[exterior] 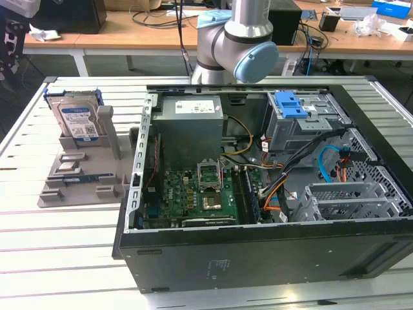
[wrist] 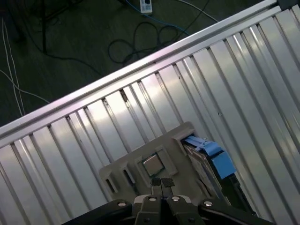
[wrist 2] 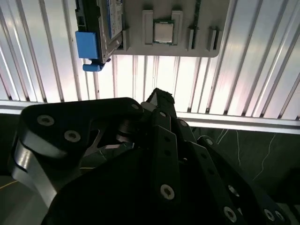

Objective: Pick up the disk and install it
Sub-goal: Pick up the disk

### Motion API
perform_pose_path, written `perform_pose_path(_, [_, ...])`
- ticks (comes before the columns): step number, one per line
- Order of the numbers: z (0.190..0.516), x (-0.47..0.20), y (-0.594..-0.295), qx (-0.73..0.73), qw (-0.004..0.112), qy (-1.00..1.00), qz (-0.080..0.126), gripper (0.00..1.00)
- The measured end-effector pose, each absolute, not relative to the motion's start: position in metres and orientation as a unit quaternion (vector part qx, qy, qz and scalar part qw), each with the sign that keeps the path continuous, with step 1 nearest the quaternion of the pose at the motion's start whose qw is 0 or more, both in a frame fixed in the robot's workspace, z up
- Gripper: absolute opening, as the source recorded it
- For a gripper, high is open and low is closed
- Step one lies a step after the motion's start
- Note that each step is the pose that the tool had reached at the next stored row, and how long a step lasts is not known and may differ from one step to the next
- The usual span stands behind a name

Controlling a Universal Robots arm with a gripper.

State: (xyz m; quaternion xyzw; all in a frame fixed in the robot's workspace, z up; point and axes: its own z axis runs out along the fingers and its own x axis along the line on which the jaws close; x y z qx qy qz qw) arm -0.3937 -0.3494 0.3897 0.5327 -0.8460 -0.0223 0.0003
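Observation:
The disk (exterior: 77,119) stands upright in a grey holder (exterior: 84,174) on the slatted table, at the exterior view's left. It is silver with a white-and-blue label and a blue carrier. Both wrist views show the disk (wrist 2: 105,23) (wrist: 206,161) resting in that holder (wrist 2: 187,23) (wrist: 136,166), with its blue tab sticking out. My gripper (wrist: 161,183) (wrist 2: 159,96) hangs well above the holder, apart from the disk. Its fingertips (wrist: 156,183) are pressed together with nothing between them. The arm's grey and blue joints (exterior: 239,39) rise behind the computer case.
An open black computer case (exterior: 258,258) lies on the table, with a grey power-supply box (exterior: 191,123), a motherboard (exterior: 200,194) and a metal drive cage topped by a blue latch (exterior: 290,103). A processor chip (wrist 2: 163,32) sits in the holder. Past the table edge (wrist: 93,96), cables lie on the floor.

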Motion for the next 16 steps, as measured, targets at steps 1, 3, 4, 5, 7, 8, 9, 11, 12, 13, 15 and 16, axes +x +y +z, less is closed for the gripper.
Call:
perform_pose_path(1, [0.3897,-0.3937,-0.3494,0.538,0.000,-0.843,-0.022,0.11])
perform_pose_path(3, [0.3897,-0.3937,-0.3494,0.549,0.001,-0.836,-0.022,0.11])
perform_pose_path(4, [0.3897,-0.3938,-0.3494,0.558,0.001,-0.829,-0.022,0.11])
perform_pose_path(5, [0.3897,-0.3937,-0.3494,0.566,0.001,-0.824,-0.022,0.11])
perform_pose_path(7, [0.3897,-0.3937,-0.3494,0.579,0.002,-0.815,-0.022,0.11])
perform_pose_path(8, [0.3897,-0.3937,-0.3494,0.586,0.002,-0.810,-0.022,0.11])
perform_pose_path(9, [0.3897,-0.3937,-0.3494,0.591,0.002,-0.806,-0.022,0.11])
perform_pose_path(11, [0.3897,-0.3937,-0.3494,0.607,0.002,-0.795,-0.022,0.11])
perform_pose_path(12, [0.3897,-0.3937,-0.3494,0.617,0.003,-0.786,-0.022,0.11])
perform_pose_path(13, [0.3897,-0.3937,-0.3494,0.626,0.003,-0.779,-0.022,0.11])
perform_pose_path(15, [0.3897,-0.3938,-0.3494,0.635,0.003,-0.772,-0.022,0.11])
perform_pose_path(16, [0.3897,-0.3937,-0.3494,0.644,0.003,-0.765,-0.022,0.11])
